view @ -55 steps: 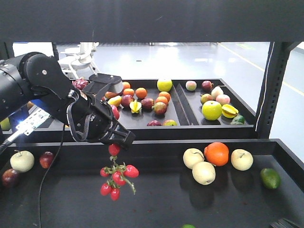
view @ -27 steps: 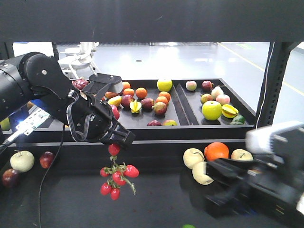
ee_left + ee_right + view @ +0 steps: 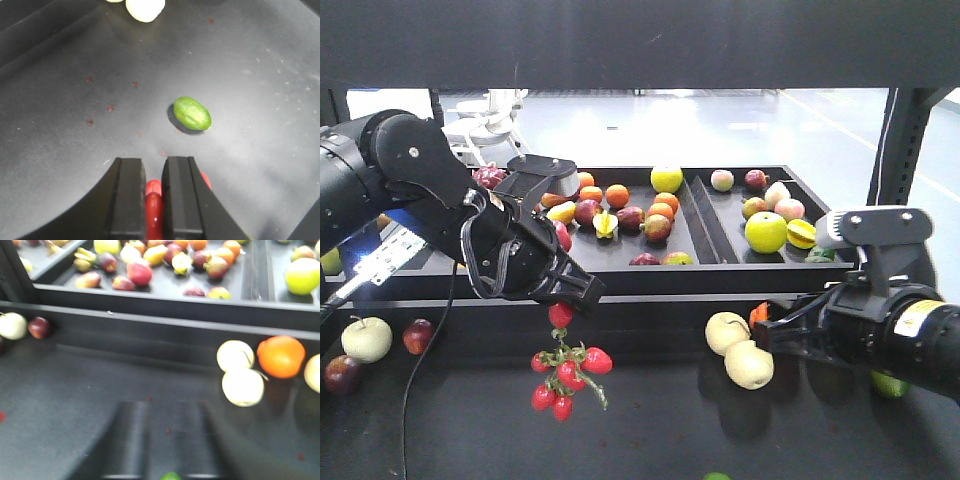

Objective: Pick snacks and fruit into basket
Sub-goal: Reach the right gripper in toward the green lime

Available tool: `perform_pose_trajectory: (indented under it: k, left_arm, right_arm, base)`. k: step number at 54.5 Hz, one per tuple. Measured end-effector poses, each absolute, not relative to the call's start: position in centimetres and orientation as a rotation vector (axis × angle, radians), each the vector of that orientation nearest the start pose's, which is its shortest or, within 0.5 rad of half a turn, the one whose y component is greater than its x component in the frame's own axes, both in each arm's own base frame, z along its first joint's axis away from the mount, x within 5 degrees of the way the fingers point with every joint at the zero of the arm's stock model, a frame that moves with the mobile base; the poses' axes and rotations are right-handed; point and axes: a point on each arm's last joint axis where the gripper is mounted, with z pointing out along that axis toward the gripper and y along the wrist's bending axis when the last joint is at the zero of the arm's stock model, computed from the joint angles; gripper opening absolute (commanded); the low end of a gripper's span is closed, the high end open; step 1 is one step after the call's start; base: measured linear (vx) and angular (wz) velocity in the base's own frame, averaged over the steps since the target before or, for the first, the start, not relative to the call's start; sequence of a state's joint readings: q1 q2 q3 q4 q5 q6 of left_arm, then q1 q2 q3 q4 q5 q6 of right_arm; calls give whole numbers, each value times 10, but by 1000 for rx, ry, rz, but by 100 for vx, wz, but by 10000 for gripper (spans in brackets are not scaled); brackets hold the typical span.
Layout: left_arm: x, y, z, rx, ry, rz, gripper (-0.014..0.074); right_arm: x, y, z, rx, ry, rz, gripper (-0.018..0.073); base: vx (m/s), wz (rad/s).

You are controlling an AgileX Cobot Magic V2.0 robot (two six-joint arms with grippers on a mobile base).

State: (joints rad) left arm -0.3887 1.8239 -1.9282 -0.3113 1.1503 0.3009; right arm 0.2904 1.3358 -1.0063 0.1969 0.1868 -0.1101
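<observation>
Starting at the left edge of the black worktop point(image 3: 650, 430), a pale apple point(image 3: 367, 338) is seen lying beside two dark red fruits point(image 3: 418, 335). Just to the right of these, the left hand point(image 3: 570, 292) is held above the worktop, its fingers point(image 3: 129, 200) pressed together on the top of the bunch of small red fruits point(image 3: 565, 375). The bunch is seen hanging straight down from that hand on its green stem, lifted off the surface left of the worktop's centre. In the left wrist view the green oval fruit point(image 3: 192, 113) is shown lying on bare worktop, well apart from the hand and touched by nothing. Beyond the back edge, a raised black tray point(image 3: 720, 275) filled with mixed fruit can be made out. Further right, pale yellow apples point(image 3: 748, 362) are grouped near the back edge, with a round orange point(image 3: 280, 356) just beside them. The right hand point(image 3: 765, 337) is held low, just beside the apples and in front of the orange. Its fingers, though blurred in the right wrist view, are seen close together with nothing between them. Near the right edge, a second green fruit point(image 3: 886, 384) is partly hidden behind the right arm.
</observation>
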Motion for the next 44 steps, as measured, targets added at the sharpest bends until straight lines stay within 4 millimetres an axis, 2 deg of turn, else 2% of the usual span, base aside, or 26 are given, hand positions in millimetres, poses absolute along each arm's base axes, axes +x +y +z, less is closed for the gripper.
perform_pose_trajectory:
  k: [6, 13, 31, 44]
  left_arm:
    - [362, -176, 385, 805, 2380, -445, -6]
    - [362, -176, 385, 805, 2380, -445, -6]
    - [362, -176, 385, 805, 2380, -445, -6]
    - [362, -176, 385, 805, 2380, -445, -6]
  right_arm:
    - [297, 92, 319, -234, 2030, 271, 512]
    - [305, 95, 305, -239, 2074, 265, 568]
    - [308, 95, 298, -421, 2065, 145, 526]
    - [309, 95, 299, -367, 2061, 186, 519]
  base:
    - [0, 0]
    - [0, 0]
    - [0, 0]
    - [0, 0]
